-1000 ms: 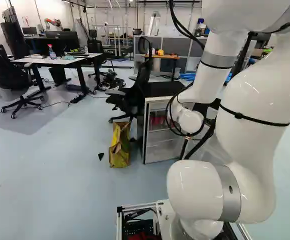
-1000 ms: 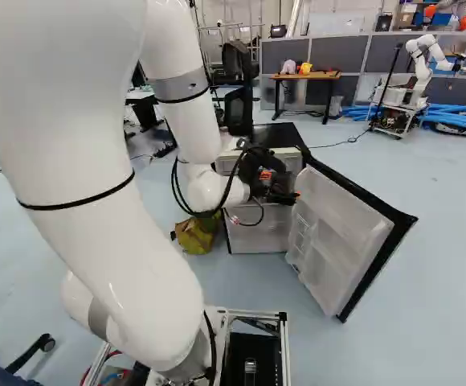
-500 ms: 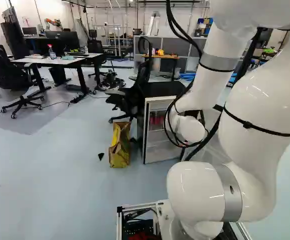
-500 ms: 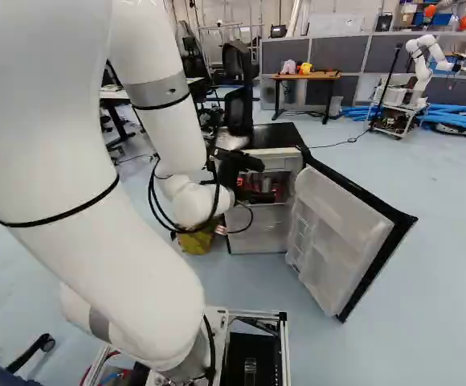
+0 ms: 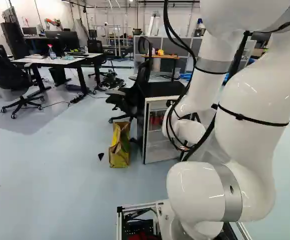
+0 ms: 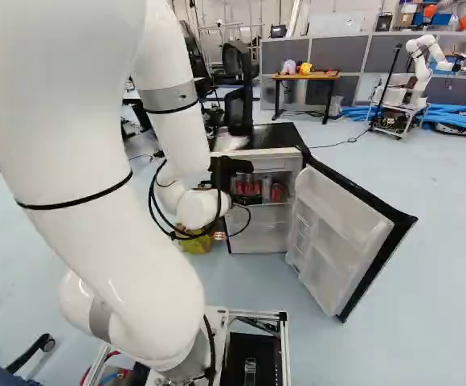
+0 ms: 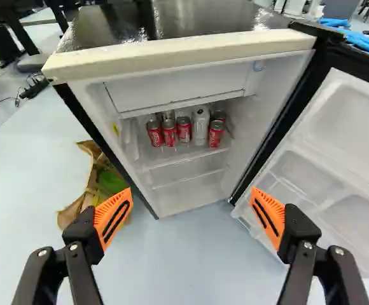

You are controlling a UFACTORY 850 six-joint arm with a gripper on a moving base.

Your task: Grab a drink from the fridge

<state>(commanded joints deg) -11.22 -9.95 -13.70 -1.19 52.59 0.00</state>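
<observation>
Inside the fridge point(image 7: 178, 56) stand white-lettered red cans point(image 7: 184, 129); the hand point(image 6: 226, 172) is spread wide.

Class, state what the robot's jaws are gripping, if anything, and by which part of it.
Nothing is held: the jaws stand wide apart, facing the open fridge.

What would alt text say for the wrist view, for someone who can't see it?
An open fridge holds red cans and a white bottle on a shelf; its door is swung wide. Nearer, the gripper spreads its two orange-padded fingers, empty. A yellow-brown bag stands on the floor beside the fridge.
</observation>
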